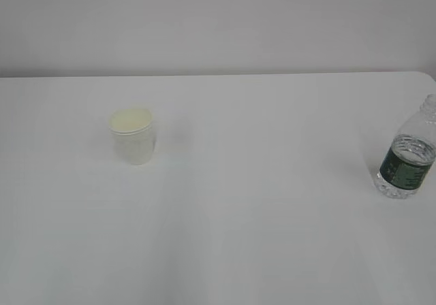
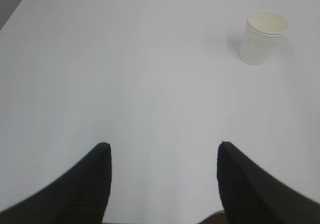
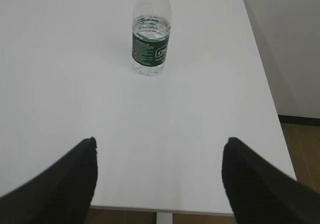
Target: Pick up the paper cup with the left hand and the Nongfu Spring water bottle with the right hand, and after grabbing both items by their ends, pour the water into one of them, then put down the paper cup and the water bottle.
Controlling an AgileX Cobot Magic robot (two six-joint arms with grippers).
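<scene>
Standing apart, paper cup (image 2: 264, 36) lies ahead-right of the open left tool (image 2: 162, 159).

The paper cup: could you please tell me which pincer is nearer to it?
Left. The left pincer has the paper cup ahead to its right, well apart. The right pincer faces the bottle; no cup in its view.

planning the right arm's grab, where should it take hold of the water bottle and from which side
Grip the bottle around its ribbed body at the green label band, coming in level from the near side, where the open right gripper already faces it. It stands upright and capless, so a side grip probably keeps it from tipping.
</scene>
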